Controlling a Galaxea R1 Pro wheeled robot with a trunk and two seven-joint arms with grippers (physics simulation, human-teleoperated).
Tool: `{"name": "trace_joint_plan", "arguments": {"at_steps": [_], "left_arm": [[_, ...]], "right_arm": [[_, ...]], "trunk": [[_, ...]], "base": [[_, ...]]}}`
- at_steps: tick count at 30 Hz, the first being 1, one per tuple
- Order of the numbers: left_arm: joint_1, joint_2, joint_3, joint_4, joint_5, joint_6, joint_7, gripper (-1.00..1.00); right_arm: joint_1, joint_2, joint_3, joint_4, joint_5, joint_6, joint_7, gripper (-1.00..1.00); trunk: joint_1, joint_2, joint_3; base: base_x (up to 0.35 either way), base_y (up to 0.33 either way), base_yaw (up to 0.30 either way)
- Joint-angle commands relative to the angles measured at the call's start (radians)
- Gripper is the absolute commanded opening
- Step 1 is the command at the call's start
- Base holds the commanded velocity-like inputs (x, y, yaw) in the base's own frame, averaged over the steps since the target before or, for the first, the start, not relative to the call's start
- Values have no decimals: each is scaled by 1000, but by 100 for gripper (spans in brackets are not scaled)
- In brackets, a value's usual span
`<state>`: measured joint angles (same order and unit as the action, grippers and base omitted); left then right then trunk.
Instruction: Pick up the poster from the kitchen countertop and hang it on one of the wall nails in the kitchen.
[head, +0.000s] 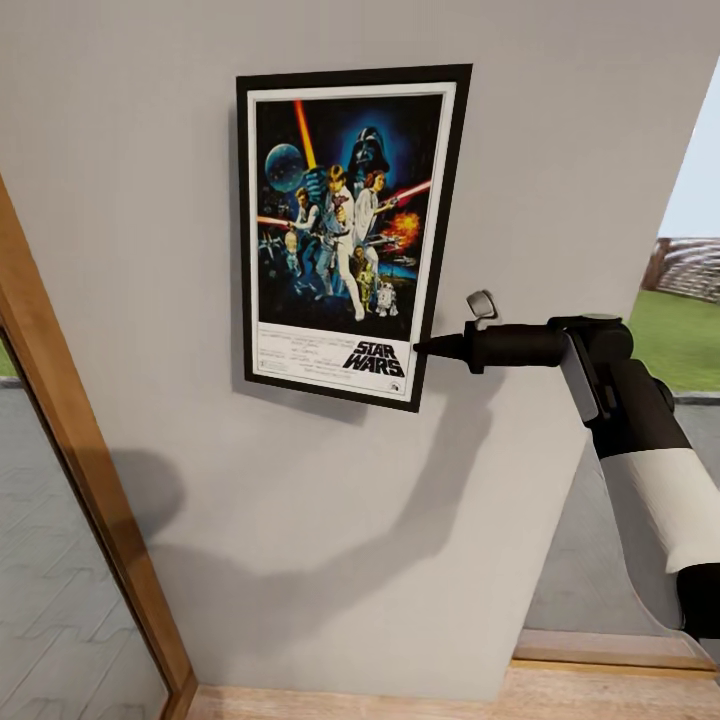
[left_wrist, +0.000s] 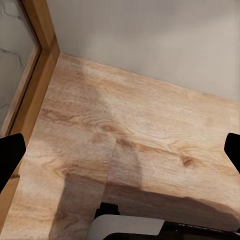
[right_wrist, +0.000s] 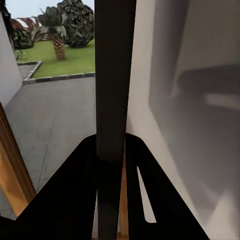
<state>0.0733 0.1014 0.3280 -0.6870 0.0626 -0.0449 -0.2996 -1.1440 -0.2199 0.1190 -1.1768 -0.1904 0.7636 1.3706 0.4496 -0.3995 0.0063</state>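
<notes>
The right arm (head: 650, 470) is showing a white forearm shell and black joints, with a grey panel at the wrist. The right gripper (head: 425, 347) is tapering to a black cone.

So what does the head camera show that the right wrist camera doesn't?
The head view alone shows the poster's printed face, against the grey wall, with the right gripper at its lower right edge. The right wrist view alone shows that edge as a dark strip between the gripper's fingers, with trees beyond. Both show poster, gripper, wall and grass.
</notes>
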Motion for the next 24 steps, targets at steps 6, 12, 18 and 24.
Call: {"name": "trace_joint_plan", "arguments": {"at_steps": [6,12,18,24], "left_arm": [[0,0,2,0,6,0,-6,100],[0,0,2,0,6,0,-6,100],[0,0,2,0,6,0,-6,100],[0,0,2,0,6,0,-6,100]], "right_arm": [[0,-1,2,0,-8,12,1,-100],[0,-1,2,0,-9,12,1,-100],[0,-1,2,0,-8,12,1,-100],[0,-1,2,0,-8,12,1,-100]], "trunk": [[0,-1,0],[0,-1,0],[0,-1,0],[0,-1,0]], "base": [[0,0,0],[0,0,0],[1,0,0],[161,0,0]]}}
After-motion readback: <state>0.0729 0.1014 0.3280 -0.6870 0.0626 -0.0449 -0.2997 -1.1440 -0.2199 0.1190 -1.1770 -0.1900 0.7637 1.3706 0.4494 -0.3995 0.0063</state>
